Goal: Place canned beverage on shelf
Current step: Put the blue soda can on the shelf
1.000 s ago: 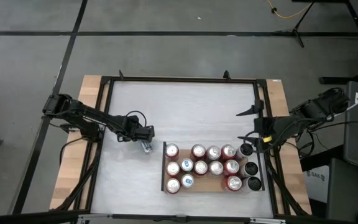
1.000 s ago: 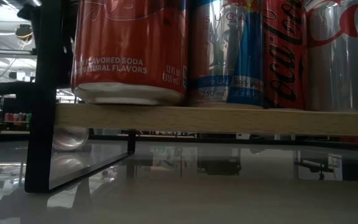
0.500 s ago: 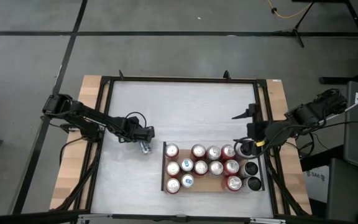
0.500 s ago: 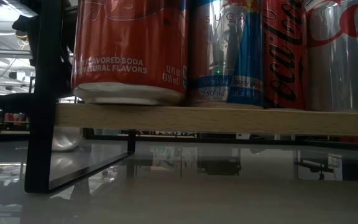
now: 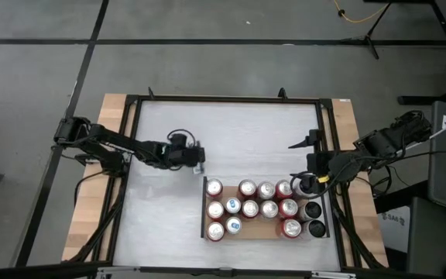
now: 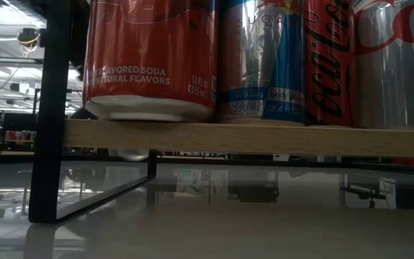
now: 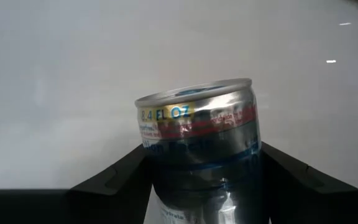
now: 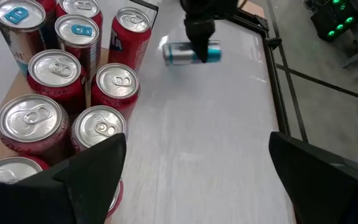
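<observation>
A slim silver-and-blue can (image 7: 197,130) lies on its side in my left gripper (image 5: 195,157), left of the shelf's far-left corner. It also shows in the right wrist view (image 8: 191,53). The shelf (image 5: 260,229), a light wooden board on black end rails (image 6: 49,108), stands at the table's near right and carries several upright cans (image 5: 248,207). My right gripper (image 5: 306,183) is open and empty over the shelf's far-right corner, its fingers (image 8: 92,171) wide apart. My left gripper pinches the can's side wall near mid-length (image 7: 166,163) between its two fingers (image 7: 120,177). The fingers come from above and lie across the can. The can lies level, one rimmed end (image 7: 191,93) pointing away from the wrist. It is clear of the table.
Red, silver and blue cans (image 8: 117,81) crowd the shelf, with dark-topped cans (image 5: 313,210) at its right end. The black frame (image 5: 223,99) rims the white tabletop. Bare table lies left of and beyond the shelf (image 5: 231,132).
My left gripper has carried the can toward the table's far edge and to the right, and has turned with it, after closing on it. My right gripper has gone a little toward the shelf's far-right corner and then kept still.
</observation>
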Motion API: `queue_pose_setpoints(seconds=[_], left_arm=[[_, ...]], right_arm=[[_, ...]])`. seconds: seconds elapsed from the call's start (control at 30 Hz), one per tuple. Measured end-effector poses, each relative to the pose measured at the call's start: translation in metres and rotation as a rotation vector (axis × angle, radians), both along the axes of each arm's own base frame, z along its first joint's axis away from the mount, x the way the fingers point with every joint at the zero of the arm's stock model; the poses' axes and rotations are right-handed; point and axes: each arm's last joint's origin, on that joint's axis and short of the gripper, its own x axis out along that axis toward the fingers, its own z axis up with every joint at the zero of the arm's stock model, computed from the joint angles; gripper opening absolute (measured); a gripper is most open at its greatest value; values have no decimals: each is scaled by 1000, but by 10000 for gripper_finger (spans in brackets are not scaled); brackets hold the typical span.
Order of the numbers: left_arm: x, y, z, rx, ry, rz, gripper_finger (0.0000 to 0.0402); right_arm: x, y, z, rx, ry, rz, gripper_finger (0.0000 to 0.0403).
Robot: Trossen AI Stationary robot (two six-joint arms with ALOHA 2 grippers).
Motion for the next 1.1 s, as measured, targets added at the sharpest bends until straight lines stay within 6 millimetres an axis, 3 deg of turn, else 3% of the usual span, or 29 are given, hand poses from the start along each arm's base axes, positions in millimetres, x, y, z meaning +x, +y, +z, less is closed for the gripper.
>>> queue_pose_setpoints(seconds=[0.3, 0.57, 0.87, 1.1], left_arm=[[27, 42, 31, 340, -122, -251, 225], [35, 74, 62, 611, -320, -580, 225], [36, 79, 78, 799, -446, -804, 225], [36, 75, 79, 808, -482, -905, 225]], right_arm=[[5, 2, 7, 2, -92, -7, 386], [22, -5, 20, -13, -215, 39, 386], [62, -42, 28, 58, -351, 8, 386], [109, -74, 16, 105, -393, -16, 386]])
